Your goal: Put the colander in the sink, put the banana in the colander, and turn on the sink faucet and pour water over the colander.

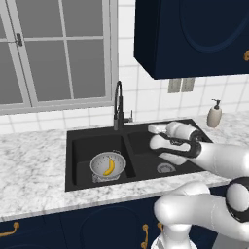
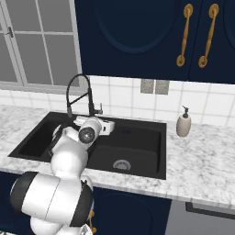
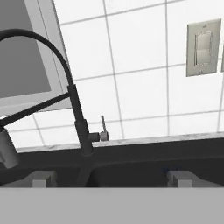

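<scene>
With the banana already lying in the colander in the sink's left basin, the open, empty gripper faces the sink faucet, whose side lever it probably must push next

The sink is matte black, set in a white counter with grey marble veins. The colander is silvery white and the banana in it is yellow. The faucet is black. The soap bottle is beige. The cabinets are dark navy with golden handles. The wall tiles are white.
</scene>
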Tool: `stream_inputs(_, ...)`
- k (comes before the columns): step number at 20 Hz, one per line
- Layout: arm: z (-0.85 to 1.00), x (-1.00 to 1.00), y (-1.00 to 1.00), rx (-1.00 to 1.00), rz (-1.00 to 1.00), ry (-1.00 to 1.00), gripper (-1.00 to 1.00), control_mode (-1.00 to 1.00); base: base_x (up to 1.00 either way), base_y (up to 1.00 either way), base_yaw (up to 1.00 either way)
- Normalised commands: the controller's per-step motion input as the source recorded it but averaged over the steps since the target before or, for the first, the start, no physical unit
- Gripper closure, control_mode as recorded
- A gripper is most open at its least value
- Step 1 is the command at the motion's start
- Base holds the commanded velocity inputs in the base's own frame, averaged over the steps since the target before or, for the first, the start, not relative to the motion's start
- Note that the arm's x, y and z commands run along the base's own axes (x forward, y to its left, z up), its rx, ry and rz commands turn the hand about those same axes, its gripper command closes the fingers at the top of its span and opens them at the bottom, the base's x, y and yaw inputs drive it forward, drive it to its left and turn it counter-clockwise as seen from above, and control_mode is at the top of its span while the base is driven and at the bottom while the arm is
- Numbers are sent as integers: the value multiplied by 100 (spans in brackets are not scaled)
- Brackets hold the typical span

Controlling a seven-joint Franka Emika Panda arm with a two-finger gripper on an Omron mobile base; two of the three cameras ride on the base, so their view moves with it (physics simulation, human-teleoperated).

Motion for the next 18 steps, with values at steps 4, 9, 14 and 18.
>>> stream_inputs(4, -9, 29, 0, 0, 5, -16, -100, -100, 0, 0, 0)
stream_inputs(9, 0, 19, 1, 0, 0, -11, -100, -100, 0, 0, 0)
stream_inputs(14, -4, 33, 8, 0, 0, -11, -100, -100, 0, 0, 0)
stream_inputs(18, 0, 33, 17, 0, 0, -9, -100, -100, 0, 0, 0)
